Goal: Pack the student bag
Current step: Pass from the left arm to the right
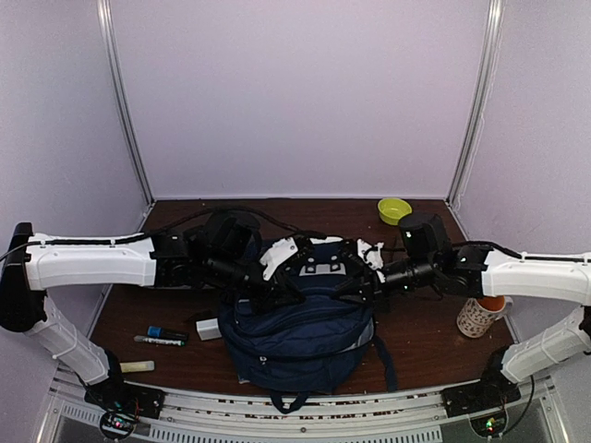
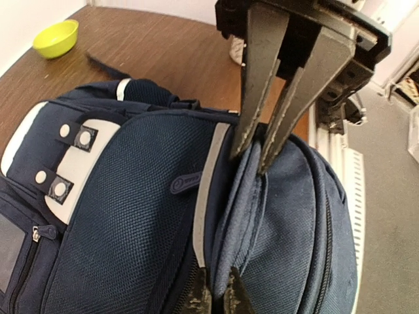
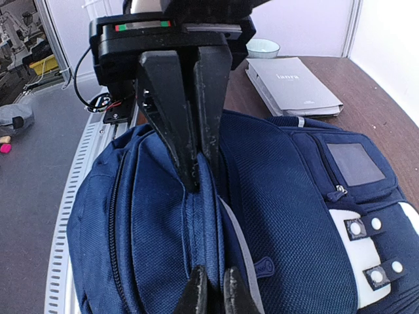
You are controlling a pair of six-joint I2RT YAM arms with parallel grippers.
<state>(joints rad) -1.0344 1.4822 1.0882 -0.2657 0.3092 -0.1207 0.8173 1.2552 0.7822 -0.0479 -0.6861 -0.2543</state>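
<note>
The student bag [image 1: 300,328], navy with a white buckle patch [image 2: 69,160] and a grey stripe, lies in the middle of the table near the front edge. A raised fold of its fabric [image 2: 245,216] runs along the top. My left gripper [image 2: 217,273] is shut on one end of this fold. My right gripper [image 3: 215,268] is shut on the other end, facing the left one. In the top view the left gripper [image 1: 282,293] and right gripper [image 1: 355,284] meet over the bag's upper half. The bag's inside is hidden.
A yellow-green bowl [image 1: 394,209] stands at the back right, a patterned mug [image 1: 480,317] at the right. A marker [image 1: 162,337], a white block [image 1: 209,328] and a pale stick [image 1: 137,366] lie front left. A grey book [image 3: 292,85] lies beyond the bag.
</note>
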